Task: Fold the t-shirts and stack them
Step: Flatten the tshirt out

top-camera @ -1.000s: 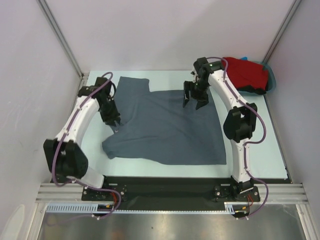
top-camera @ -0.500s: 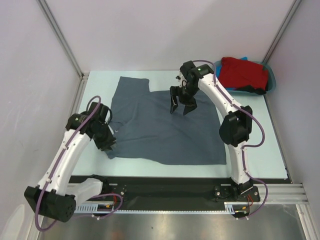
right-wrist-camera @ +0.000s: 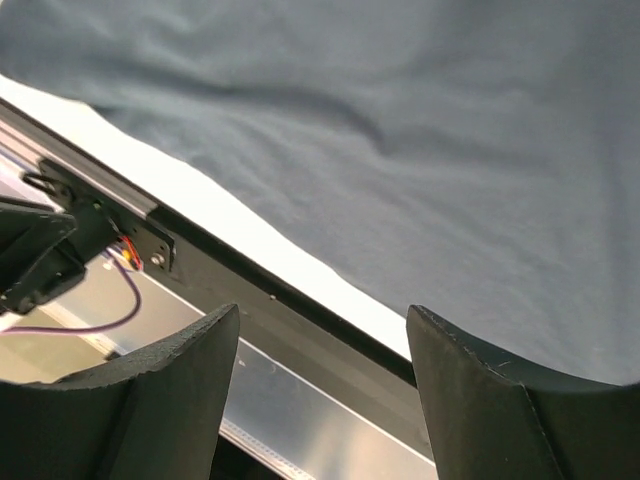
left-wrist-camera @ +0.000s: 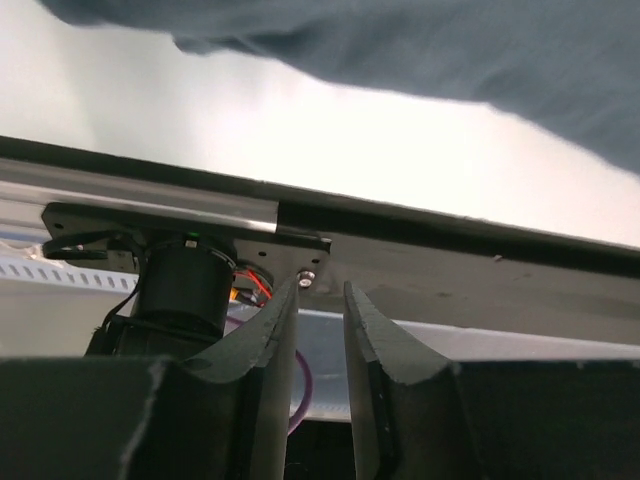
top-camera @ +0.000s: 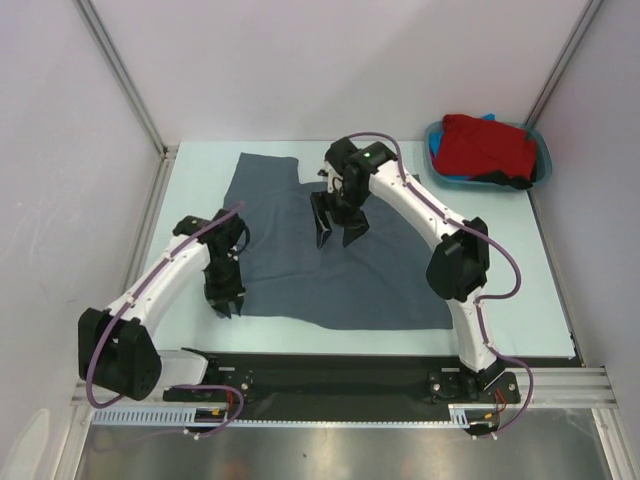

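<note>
A dark slate-grey t-shirt (top-camera: 350, 265) lies spread flat across the pale table, one sleeve pointing to the back left. My left gripper (top-camera: 225, 303) hovers at the shirt's near-left corner; in the left wrist view its jaws (left-wrist-camera: 322, 292) stand a narrow gap apart with nothing between them, and the grey cloth (left-wrist-camera: 470, 50) lies beyond. My right gripper (top-camera: 335, 233) hangs over the shirt's upper middle, wide open (right-wrist-camera: 325, 318) and empty above the grey cloth (right-wrist-camera: 400, 130). A red t-shirt (top-camera: 487, 148) sits bunched in the tub at the back right.
The teal tub (top-camera: 545, 158) stands in the back right corner, with bits of blue and black cloth around the red shirt. A black strip and metal rail (top-camera: 330, 375) run along the near edge. Grey walls close in on the left, right and back.
My left gripper has swung from the shirt's left sleeve area toward the near-left corner, where it now hides part of the bulged edge. My right gripper has travelled left from the back right to the shirt's upper middle.
</note>
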Motion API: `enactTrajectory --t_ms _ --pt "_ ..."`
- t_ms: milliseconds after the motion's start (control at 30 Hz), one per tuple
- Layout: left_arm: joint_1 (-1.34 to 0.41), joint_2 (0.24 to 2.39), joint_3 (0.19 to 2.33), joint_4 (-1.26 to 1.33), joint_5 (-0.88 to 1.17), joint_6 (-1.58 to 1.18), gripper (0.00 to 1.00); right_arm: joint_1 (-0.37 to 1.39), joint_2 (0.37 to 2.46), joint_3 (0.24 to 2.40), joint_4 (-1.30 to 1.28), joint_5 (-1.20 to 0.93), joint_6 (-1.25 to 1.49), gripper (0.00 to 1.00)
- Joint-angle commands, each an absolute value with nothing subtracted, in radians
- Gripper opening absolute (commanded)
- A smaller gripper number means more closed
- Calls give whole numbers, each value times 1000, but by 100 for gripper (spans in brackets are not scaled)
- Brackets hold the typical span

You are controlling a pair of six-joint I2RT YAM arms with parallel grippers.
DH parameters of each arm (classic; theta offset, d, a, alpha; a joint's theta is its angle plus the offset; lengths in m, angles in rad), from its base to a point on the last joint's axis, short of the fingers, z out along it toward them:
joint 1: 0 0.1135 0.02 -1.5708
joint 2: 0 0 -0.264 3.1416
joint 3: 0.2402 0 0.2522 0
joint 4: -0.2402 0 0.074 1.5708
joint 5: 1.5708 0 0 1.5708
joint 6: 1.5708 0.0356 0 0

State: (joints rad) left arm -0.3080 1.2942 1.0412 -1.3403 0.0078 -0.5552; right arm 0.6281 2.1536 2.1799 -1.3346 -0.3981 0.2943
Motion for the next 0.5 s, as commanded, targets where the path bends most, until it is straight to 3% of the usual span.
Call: enactTrajectory --t_ms 0,233,467 --pt "-339 1287 973 -1419 84 -489 31 643 2114 2194 -1451 -327 298 73" --pt "-350 1282 867 -1325 100 -479 29 658 2106 2171 -1425 -311 314 73" --pt "-356 1413 842 -1174 86 -472 28 666 2098 2151 -1425 -296 307 73"
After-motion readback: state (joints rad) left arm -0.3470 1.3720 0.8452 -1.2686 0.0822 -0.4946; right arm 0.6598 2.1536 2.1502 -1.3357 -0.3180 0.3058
